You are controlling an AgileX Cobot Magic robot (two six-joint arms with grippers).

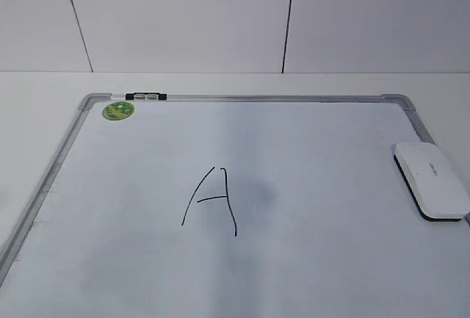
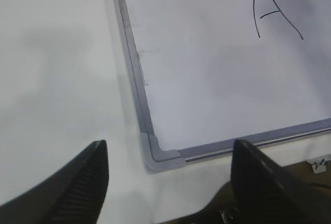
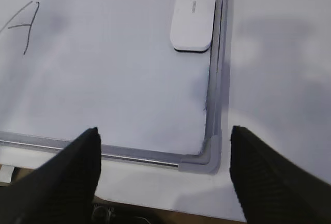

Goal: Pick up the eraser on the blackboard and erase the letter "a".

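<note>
The eraser (image 1: pixel 431 180) is seen lying flat by the right frame of the whiteboard (image 1: pixel 242 98), felt downward. Both the left gripper (image 2: pixel 168 182) and right gripper (image 3: pixel 163 175) are held open and empty over the near corners, probably awaiting the pickup. Only a capital-looking letter (image 1: pixel 213 200) is made out mid-board.

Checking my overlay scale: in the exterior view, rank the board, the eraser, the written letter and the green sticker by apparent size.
1. The whiteboard, by far the largest.
2. The eraser and the letter: similar extent, so I won't rank them.
3. The green sticker, smallest, though it sits farther from the camera.
</note>
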